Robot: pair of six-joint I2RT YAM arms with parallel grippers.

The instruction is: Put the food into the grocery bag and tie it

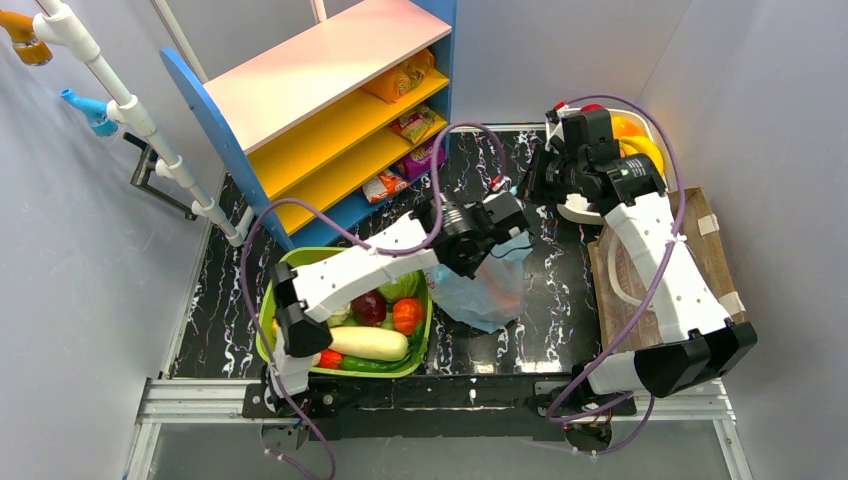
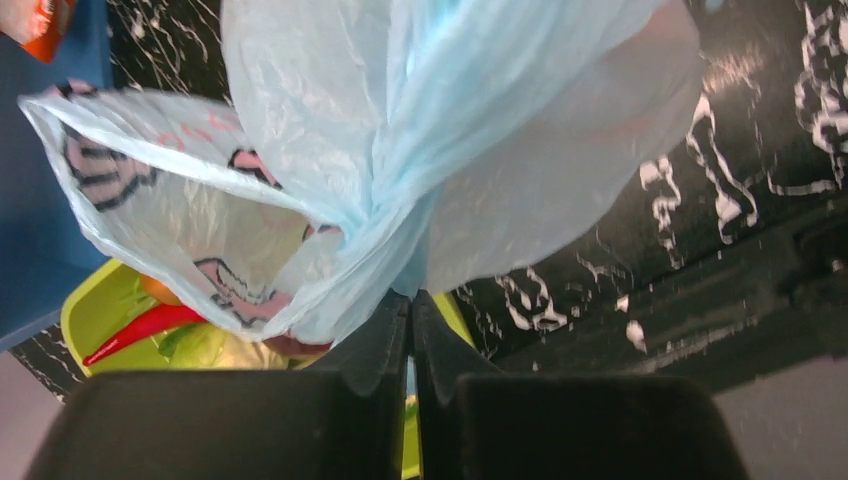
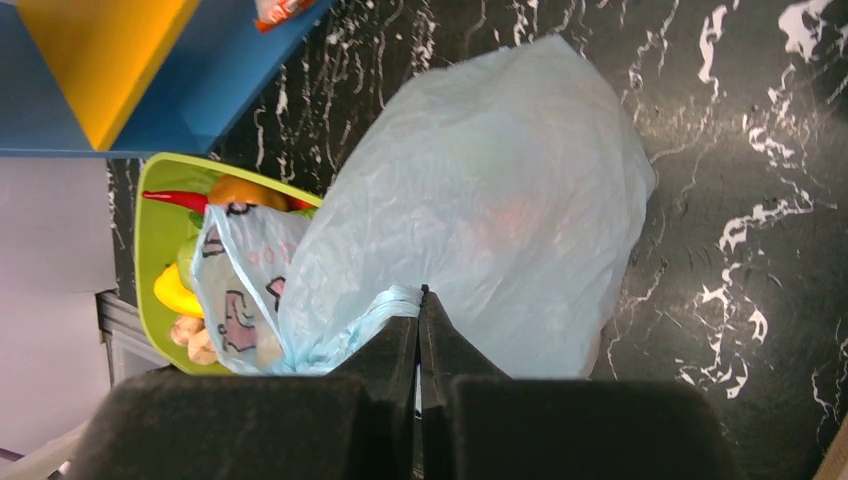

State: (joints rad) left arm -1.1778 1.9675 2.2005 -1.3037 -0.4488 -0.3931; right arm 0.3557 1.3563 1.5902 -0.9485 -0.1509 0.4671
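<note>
Bottom centre of the left wrist view, the left gripper (image 2: 410, 305) is pressed together, pinching a twisted strand of the bag (image 2: 400, 150). Same story on the right wrist view: the right gripper (image 3: 420, 305) pinches a gathered strand too. Two holds, likely so the ends can be crossed into a knot. The bag sits mid-frame on the tabletop (image 3: 760, 150), and a faint orange blur inside suggests the food (image 3: 515, 215) is in. Beyond it lies the basket (image 3: 150, 240), then the shelf (image 3: 90, 70) upper left.
</note>
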